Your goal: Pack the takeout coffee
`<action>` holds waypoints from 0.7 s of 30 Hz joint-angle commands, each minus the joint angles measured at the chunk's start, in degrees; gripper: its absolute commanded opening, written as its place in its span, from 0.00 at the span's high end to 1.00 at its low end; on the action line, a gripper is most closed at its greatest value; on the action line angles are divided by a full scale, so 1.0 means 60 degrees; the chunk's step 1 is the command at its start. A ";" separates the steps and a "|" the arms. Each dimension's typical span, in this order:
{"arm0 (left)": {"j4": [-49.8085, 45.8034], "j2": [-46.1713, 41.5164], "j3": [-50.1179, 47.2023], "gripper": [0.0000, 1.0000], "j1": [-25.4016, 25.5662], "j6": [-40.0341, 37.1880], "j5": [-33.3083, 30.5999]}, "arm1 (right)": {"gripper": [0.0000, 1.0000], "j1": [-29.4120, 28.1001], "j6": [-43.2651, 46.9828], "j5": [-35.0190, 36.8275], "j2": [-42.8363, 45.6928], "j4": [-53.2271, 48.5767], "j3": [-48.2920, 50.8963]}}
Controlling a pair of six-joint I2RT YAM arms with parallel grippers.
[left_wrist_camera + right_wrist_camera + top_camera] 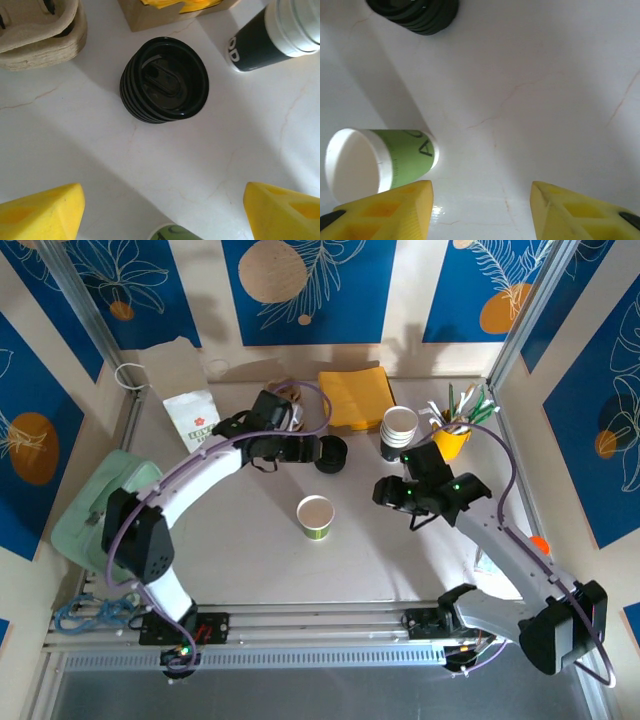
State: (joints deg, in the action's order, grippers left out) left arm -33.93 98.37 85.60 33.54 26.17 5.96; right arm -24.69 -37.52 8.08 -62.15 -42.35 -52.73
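Yellow fingertips (pixel 40 212) of the left gripper (pixel 162 215) right at the bottom edge of the left wrist view, spread wide with nothing between them. Open and empty, hanging over the stack of low round black plastic lids (pixel 164 80) at centre frame. Same deal with the right gripper (pixel 480 210): jaws apart, gripping nothing, bottom of its own view. Just to its left, a lone green paper cup with a white rim (pixel 385 162), standing by itself on the white table (pixel 545 100).

As for the takeout coffee (pixel 398 430), meaning the nested white paper cups with the dark brown-black lower part: upper right of centre in the top view, beside the yellow holder of utensils (pixel 452 438), close to the right gripper but not touched by either one.

Progress, just guessing: barely started.
- No lid on any cup.
- Nothing in the visible corner of the brown pulp cup-carrier tray (pixel 40 30), upper left of the left wrist view.
- Paper bag (pixel 170 365) at upper left of the top view looking untouched.

Probably left to do: lid onto a cup, then cup into the carrier or the bag. Can't tell if there's anything in the green cup besides its white inside.
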 commanded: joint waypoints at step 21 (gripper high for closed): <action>-0.1103 0.3857 0.3331 0.56 0.0789 0.0289 -0.2523 | 0.46 0.1254 0.0664 -0.0657 0.0793 0.3851 0.3347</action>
State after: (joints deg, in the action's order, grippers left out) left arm -38.70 120.25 102.98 37.45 28.14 -7.38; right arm -17.21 -34.50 5.52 -58.17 -23.51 -34.17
